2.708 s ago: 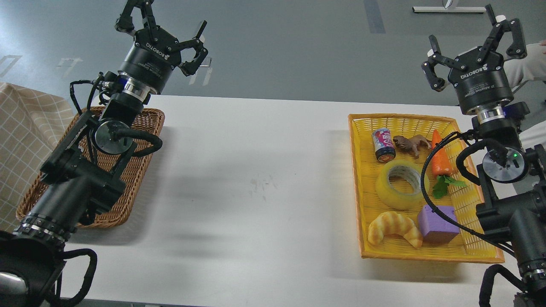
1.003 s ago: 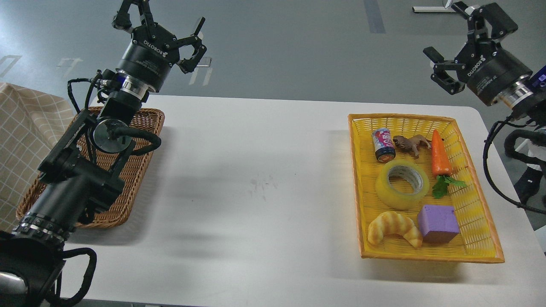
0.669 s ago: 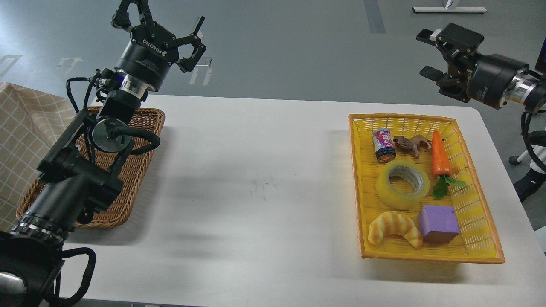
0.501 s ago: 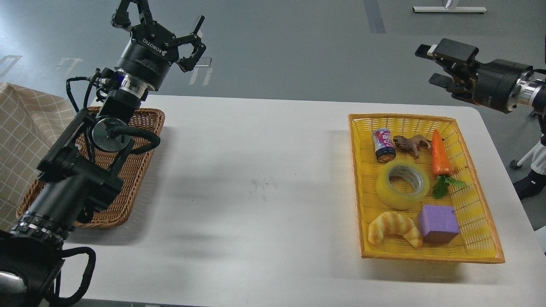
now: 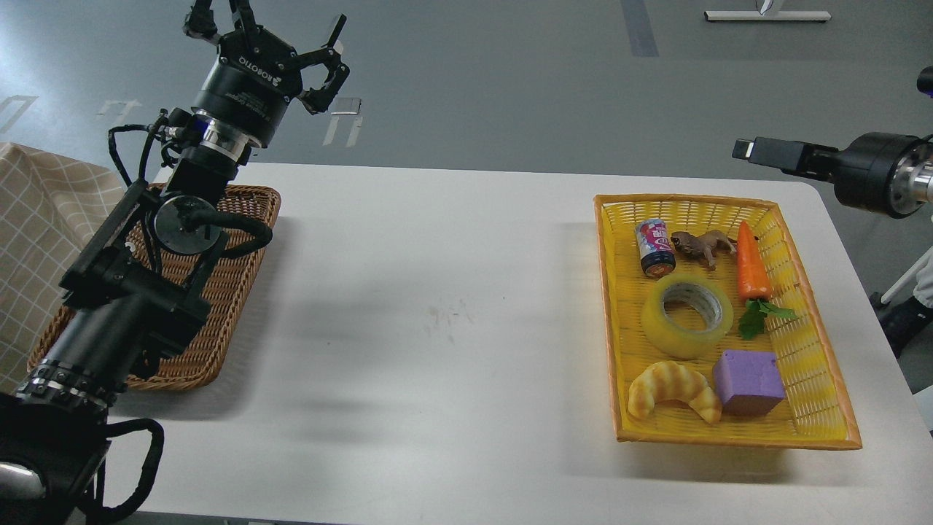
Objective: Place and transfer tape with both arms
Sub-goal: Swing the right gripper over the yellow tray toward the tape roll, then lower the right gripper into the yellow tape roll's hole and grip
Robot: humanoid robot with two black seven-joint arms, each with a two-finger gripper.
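The tape, a wide translucent yellow roll with a grey-white core, lies flat in the middle of the yellow basket at the table's right. My left gripper is open and empty, raised high above the far end of the brown wicker basket, far from the tape. My right gripper points left, slanting down above the table's far right corner, behind the yellow basket. It is seen side-on as one dark bar, so its fingers cannot be told apart.
The yellow basket also holds a small can, a brown toy animal, a toy carrot, a purple block and a croissant toy. A checked cloth lies at the far left.
My right arm has swung out to the right and turned, so its gripper now slants down and points left. My left gripper has risen slightly. The tape has not moved.
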